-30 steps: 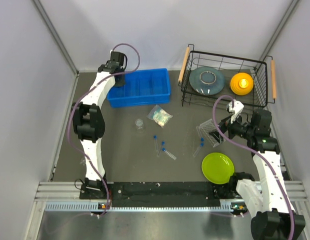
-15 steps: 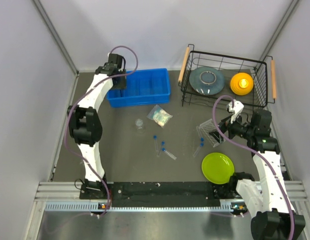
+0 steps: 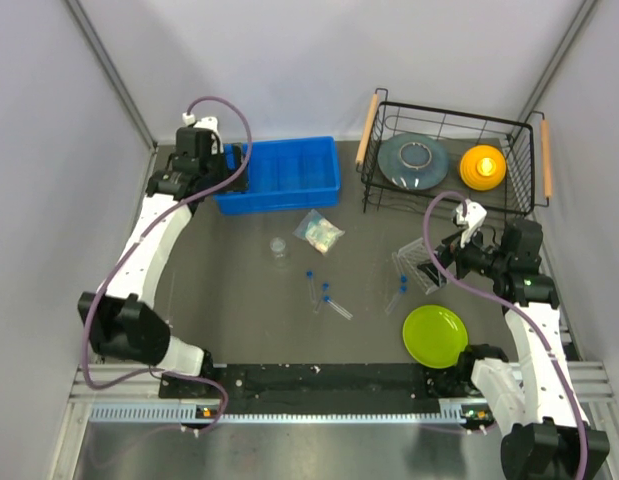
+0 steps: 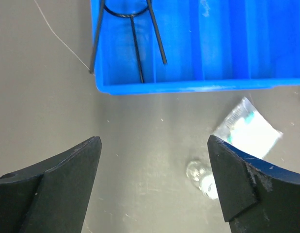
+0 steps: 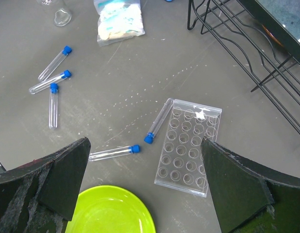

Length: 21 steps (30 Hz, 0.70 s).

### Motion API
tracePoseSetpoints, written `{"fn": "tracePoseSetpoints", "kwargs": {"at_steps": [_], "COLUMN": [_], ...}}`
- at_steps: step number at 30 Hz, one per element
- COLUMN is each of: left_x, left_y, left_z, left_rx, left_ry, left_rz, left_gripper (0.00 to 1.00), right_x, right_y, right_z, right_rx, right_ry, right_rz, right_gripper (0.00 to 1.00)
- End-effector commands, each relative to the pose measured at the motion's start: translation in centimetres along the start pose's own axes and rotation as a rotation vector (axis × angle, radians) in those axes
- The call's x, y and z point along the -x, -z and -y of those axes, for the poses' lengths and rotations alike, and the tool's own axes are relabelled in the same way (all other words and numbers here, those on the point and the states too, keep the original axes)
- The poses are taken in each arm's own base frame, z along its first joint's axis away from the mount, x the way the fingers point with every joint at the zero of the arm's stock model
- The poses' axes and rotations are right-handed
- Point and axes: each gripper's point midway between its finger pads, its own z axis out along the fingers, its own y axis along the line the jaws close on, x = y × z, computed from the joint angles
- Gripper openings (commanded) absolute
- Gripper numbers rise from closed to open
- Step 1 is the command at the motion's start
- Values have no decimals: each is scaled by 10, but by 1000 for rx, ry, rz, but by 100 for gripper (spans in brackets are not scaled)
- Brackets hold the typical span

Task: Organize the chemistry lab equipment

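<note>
So, which claw is nearer the rack?

My right claw [image 5: 144, 160] — it hangs just above the rack [image 5: 188, 145], jaws wide and holding nothing. The rack lies flat on the table. In my wrist view its long axis runs fore and aft, so its short side lies across my gap.

And the tubes?

Five tubes [image 5: 158, 121], all lying flat. Two are by the rack. One slants with its clear end at the rack's corner and its blue cap pointing back towards the plate [image 5: 113, 213]. The other lies crosswise between that cap and the plate's rim. The other three lie close together off to my left, mid-table, well apart from the rack.

What about the other arm?

My left claw [image 4: 153, 160] is spread wide too, and empty, over bare table by the left end of the bin [image 4: 246, 39]. The one ring [image 4: 136, 48] on three legs already lies in the bin. The one jar [image 4: 200, 175] sits on the near side of the bin, to the right of that claw, with the one packet [image 4: 246, 127] just beside it, further right.

Who takes what, then?

I'd judge the right claw for the rack and its two tubes, and the left for the jar and packet — the middle three tubes could go to either
</note>
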Motion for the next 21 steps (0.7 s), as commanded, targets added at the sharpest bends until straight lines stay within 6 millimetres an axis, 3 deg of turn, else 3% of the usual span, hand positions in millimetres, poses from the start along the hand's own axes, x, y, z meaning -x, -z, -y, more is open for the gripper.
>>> {"fn": "tracePoseSetpoints", "kwargs": {"at_steps": [1, 2, 4, 5, 6, 8, 10, 17, 21], "left_x": [4, -15, -24, -45, -49, -70, -77, -118, -132], "left_y": [41, 41, 59, 57, 73, 78, 89, 80, 73], "left_z": [23, 26, 35, 39, 54, 61, 67, 70, 78], "left_rx": [-188, -222, -296, -336, -439, -501, -551, -543, -509], "left_ry": [47, 52, 58, 55, 53, 86, 102, 133, 83], "left_rz": [116, 75, 95, 58, 65, 32, 29, -44, -71], "left_gripper": [98, 99, 99, 99, 99, 99, 99, 99, 99], "right_x": [4, 5, 2, 2, 2, 1, -1, -5, -6], "right_y": [-1, -1, -2, -3, -4, -4, -6, -7, -7], "right_z": [-4, -6, -9, -11, -13, -14, -14, -19, -17], "right_rx": [25, 39, 56, 70, 82, 91, 99, 132, 129], "right_ry": [61, 63, 64, 63, 61, 59, 54, 46, 42], "right_rz": [34, 40, 40, 45, 46, 45, 41, 47, 47], "right_gripper": [99, 99, 99, 99, 99, 99, 99, 99, 99]}}
